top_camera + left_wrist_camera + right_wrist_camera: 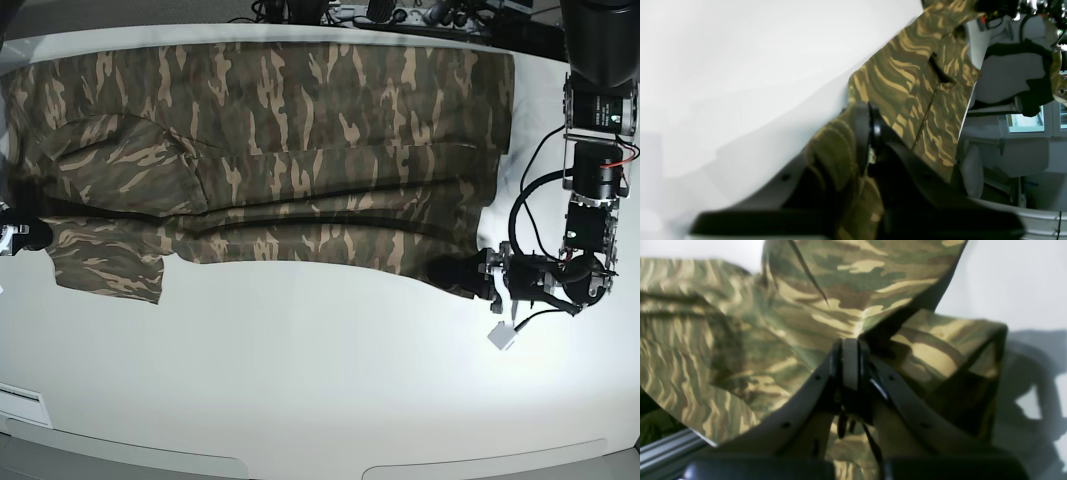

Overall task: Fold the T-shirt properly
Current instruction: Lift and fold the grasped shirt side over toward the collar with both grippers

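The camouflage T-shirt (300, 150) lies spread lengthwise across the far half of the white table (320, 380), with its near edge doubled over into a fold. My left gripper (476, 277) is shut on the shirt's near right corner; in the left wrist view its fingers (863, 133) pinch a bunch of cloth (907, 83) well above the table. At the left edge of the base view my right gripper (30, 237) is shut on the shirt's near left part. In the right wrist view its tips (850, 346) clamp a gathered fold of the cloth (740, 340), which drapes to both sides.
The left arm (590, 200) stands with its cables at the table's right side, and a small white tag (502, 337) hangs below its wrist. Cables and equipment (400, 12) line the far edge. The table's front edge (300, 465) runs along the bottom.
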`<state>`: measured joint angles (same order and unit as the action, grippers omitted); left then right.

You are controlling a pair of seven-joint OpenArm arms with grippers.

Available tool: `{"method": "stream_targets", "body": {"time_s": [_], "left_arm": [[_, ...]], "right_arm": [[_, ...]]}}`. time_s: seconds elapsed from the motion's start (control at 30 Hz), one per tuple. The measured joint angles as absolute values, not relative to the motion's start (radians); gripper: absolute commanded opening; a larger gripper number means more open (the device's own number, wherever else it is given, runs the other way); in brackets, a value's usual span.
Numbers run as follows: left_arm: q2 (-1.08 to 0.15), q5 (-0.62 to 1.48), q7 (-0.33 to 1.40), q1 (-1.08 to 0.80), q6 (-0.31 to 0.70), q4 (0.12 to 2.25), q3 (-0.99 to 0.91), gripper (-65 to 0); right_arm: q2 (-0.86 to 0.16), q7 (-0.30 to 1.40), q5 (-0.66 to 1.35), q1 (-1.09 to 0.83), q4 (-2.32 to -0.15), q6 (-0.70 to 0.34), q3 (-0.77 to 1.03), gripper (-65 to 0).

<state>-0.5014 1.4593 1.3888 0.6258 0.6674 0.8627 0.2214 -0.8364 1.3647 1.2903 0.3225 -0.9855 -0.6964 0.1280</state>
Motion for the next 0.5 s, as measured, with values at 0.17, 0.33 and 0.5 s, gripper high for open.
{"method": "stream_targets", "body": {"time_s": [0.17,0.33,0.5], "left_arm": [[-0.532,1.46,1.389,0.626,0.659,0.863,0.223,-65.0],[-0.534,1.46,1.388,0.617,0.651,0.863,0.222,-65.0],[-0.535,1.46,1.389,0.59,0.634,0.87,0.223,-65.0]], "right_arm": [[-0.842,1.404,1.291,0.321,-0.986,-0.696,0.128,-65.0],[-0.87,1.399,1.292,0.321,-0.986,-0.697,0.128,-65.0],[-0.879,1.396,1.295,0.321,-0.986,-0.697,0.128,-65.0]]}}
